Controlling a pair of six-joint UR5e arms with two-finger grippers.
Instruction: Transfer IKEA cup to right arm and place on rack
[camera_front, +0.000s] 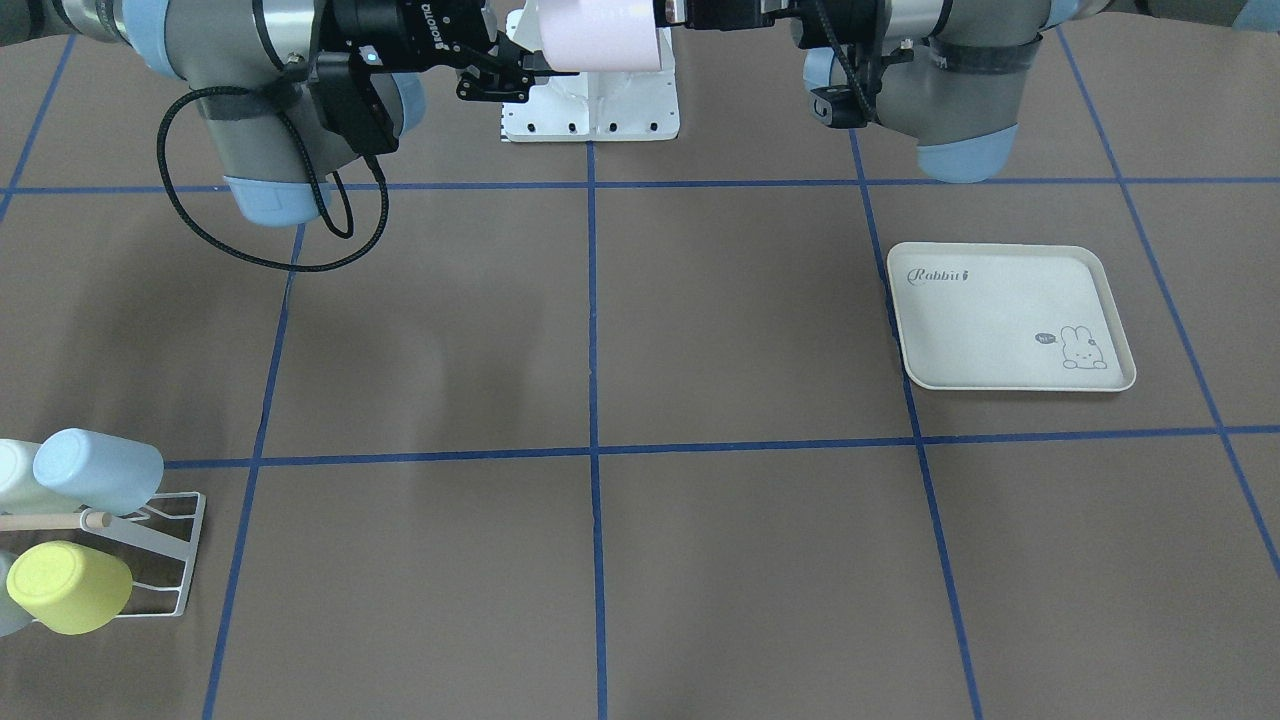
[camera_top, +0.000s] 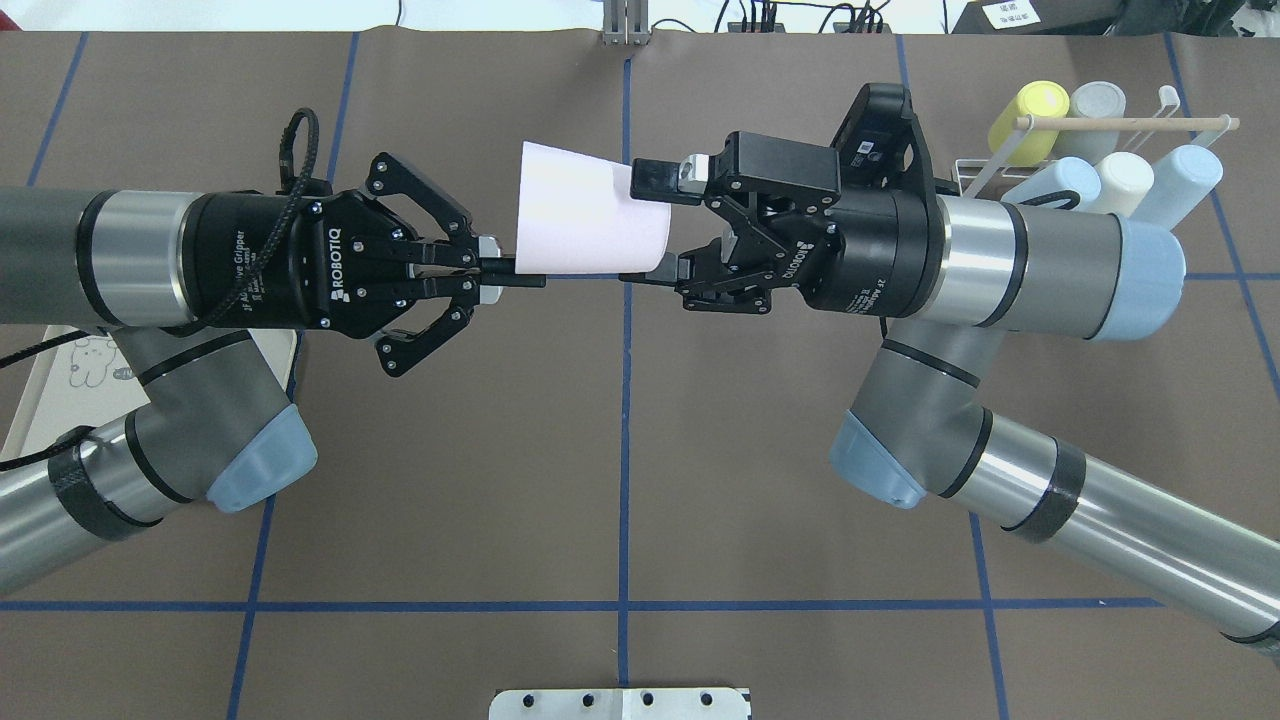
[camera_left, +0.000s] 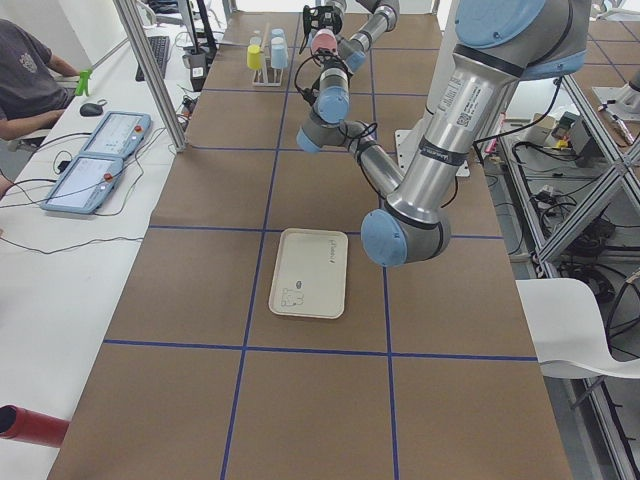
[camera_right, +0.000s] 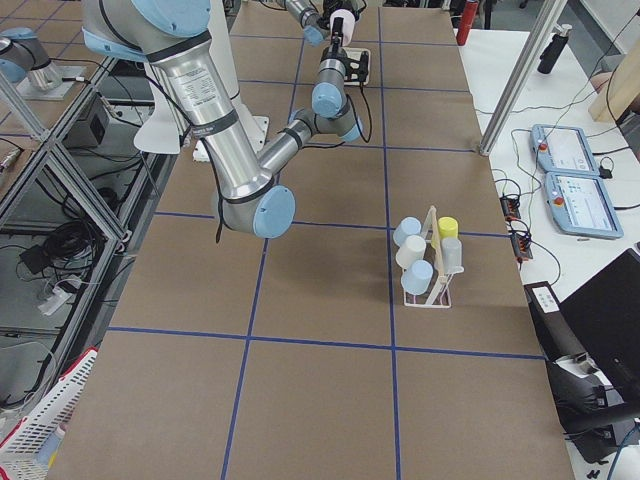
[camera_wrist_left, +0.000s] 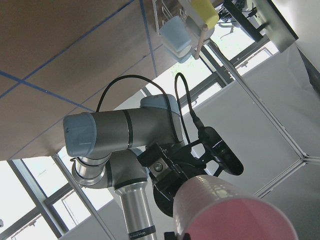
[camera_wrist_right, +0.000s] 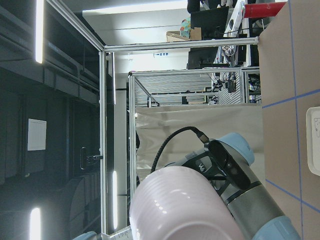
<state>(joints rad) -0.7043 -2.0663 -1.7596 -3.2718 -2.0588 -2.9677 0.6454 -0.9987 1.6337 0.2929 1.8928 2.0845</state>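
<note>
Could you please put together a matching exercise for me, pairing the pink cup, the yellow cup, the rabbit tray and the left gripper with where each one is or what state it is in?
Things:
1. pink cup
2. yellow cup
3. rabbit tray
4. left gripper

Places or states:
A. sitting on the rack
B. pinched shut on the pink cup's edge
C. lying flat on the table
D. held up in the air, off the table

Pairs: 1-D, 2-A, 3-C, 4-B
</note>
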